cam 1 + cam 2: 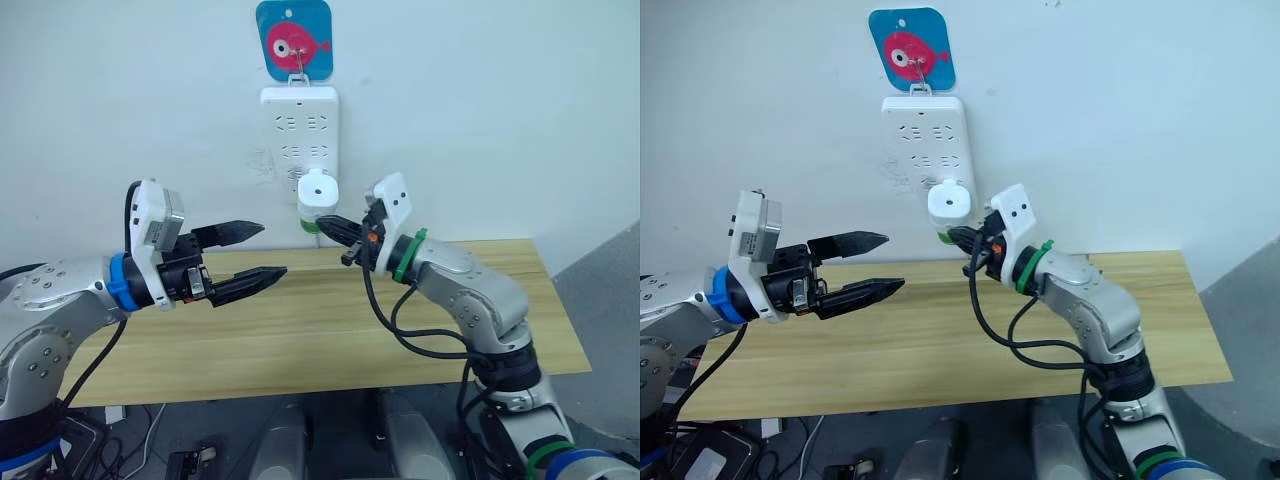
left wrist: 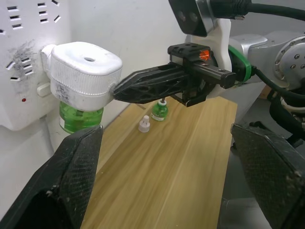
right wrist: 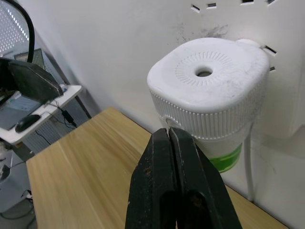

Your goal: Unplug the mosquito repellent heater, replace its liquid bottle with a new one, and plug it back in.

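Showing 1 heater (image 1: 317, 190), 2 bottles, 1 old (image 2: 159, 109), 1 cap (image 2: 144, 124).

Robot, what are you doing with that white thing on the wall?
The white thing is a mosquito repellent heater plugged into a power strip on the wall, with a green liquid bottle screwed in underneath. The right gripper, fingers shut, has its tips right at the heater's side. The left gripper hovers open over the wooden table. A second green bottle and a small white cap stand on the table. The heater is already plugged back in.
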Robot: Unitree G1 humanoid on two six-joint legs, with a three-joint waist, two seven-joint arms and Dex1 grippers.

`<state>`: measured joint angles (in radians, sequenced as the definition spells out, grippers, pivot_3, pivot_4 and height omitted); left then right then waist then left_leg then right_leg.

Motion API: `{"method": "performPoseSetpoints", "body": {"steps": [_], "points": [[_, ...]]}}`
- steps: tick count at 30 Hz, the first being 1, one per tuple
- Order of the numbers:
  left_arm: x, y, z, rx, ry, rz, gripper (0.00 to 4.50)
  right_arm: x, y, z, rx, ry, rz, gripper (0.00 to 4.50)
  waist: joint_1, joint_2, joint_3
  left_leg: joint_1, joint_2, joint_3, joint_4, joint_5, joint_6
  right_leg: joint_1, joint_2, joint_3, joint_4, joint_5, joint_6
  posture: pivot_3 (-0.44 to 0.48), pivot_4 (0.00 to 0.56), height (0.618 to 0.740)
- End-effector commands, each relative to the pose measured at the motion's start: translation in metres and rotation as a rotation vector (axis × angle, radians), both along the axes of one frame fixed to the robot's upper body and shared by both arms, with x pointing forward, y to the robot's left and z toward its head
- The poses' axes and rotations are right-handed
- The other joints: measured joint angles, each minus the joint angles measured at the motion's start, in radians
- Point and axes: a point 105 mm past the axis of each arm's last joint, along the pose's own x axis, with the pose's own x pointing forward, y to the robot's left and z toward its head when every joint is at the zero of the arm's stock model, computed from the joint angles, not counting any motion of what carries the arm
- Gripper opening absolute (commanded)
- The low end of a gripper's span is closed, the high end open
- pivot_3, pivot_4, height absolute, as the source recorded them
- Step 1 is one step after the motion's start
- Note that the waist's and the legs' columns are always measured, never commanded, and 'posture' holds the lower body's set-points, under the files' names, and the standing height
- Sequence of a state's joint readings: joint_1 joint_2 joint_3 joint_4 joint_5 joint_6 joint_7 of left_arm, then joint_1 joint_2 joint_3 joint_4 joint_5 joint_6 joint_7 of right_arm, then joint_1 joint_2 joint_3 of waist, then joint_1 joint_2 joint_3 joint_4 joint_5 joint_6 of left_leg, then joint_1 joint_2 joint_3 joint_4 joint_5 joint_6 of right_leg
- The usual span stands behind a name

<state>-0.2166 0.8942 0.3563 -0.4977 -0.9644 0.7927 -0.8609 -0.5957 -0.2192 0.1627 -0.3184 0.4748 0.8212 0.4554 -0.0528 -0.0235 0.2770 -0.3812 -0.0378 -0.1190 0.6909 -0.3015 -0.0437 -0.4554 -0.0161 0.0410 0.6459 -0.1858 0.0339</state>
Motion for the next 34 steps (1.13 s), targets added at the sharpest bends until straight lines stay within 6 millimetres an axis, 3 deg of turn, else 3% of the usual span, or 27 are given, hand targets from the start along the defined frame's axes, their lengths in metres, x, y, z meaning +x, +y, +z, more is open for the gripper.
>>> {"method": "performPoseSetpoints", "body": {"steps": [1,6,10,12,17,20,22,23,34], "points": [[0.001,0.002,0.008,0.006,-0.053,0.004,4.49,-0.039,0.01,0.005,-0.044,-0.057,0.24,0.05,-0.001,0.0,0.0,0.0,0.0,0.0,0.0,0.0,0.0,0.0,0.0,0.0,0.0,0.0,0.0,-0.024,0.231,0.74],[0.004,0.011,0.007,0.03,-0.061,0.039,4.49,-0.064,-0.003,0.004,-0.106,-0.051,0.416,0.05,-0.005,0.0,0.0,0.0,0.002,0.002,-0.007,0.0,0.0,-0.003,-0.003,0.001,-0.002,0.002,-0.003,-0.017,0.227,0.74],[0.014,0.058,-0.002,0.181,-0.07,0.232,4.5,-0.039,-0.062,0.015,-0.209,-0.125,0.284,0.21,-0.003,0.0,0.0,0.001,0.002,0.002,-0.011,0.0,0.0,-0.003,-0.003,0.0,-0.003,0.001,-0.003,-0.002,0.221,0.74],[0.016,0.083,-0.003,0.238,-0.062,0.327,4.5,-0.024,-0.094,0.016,-0.299,-0.181,0.2,0.62,-0.001,0.0,0.0,0.001,0.0,0.003,-0.011,0.0,0.0,-0.003,-0.003,0.001,-0.003,0.001,-0.003,0.001,0.218,0.74],[0.014,0.141,-0.002,0.314,-0.06,0.497,4.5,0.001,-0.161,0.037,-0.342,-0.214,0.016,2.43,0.001,-0.001,0.0,0.001,-0.001,0.005,-0.011,0.0,0.001,-0.003,-0.003,0.002,-0.004,0.0,-0.001,0.023,0.217,0.74],[0.012,0.161,-0.006,0.321,-0.042,0.536,4.5,0.002,-0.188,0.04,-0.372,-0.208,-0.014,3.47,0.003,-0.001,0.0,0.002,0.0,0.006,-0.011,0.0,0.001,-0.003,-0.003,0.002,-0.003,0.001,-0.003,0.024,0.216,0.74],[0.013,0.162,-0.008,0.327,-0.045,0.531,4.5,0.001,-0.198,0.036,-0.395,-0.19,-0.016,4.26,0.004,-0.001,0.0,0.002,0.0,0.006,-0.011,0.0,0.001,-0.003,-0.003,0.002,-0.003,0.001,-0.003,0.022,0.216,0.74],[0.014,0.161,-0.009,0.319,-0.048,0.523,4.5,0.001,-0.201,0.034,-0.393,-0.182,-0.024,4.45,0.004,-0.001,0.0,0.002,0.001,0.006,-0.011,0.0,0.001,-0.003,-0.003,0.002,-0.003,0.001,-0.003,0.02,0.214,0.74],[0.025,0.149,-0.022,0.325,-0.045,0.467,4.5,-0.003,-0.199,0.024,-0.395,-0.147,-0.064,4.45,0.004,-0.001,0.0,0.002,0.003,0.006,-0.011,0.0,0.0,-0.003,-0.004,0.003,-0.003,0.001,-0.004,-0.004,0.213,0.74]]}}
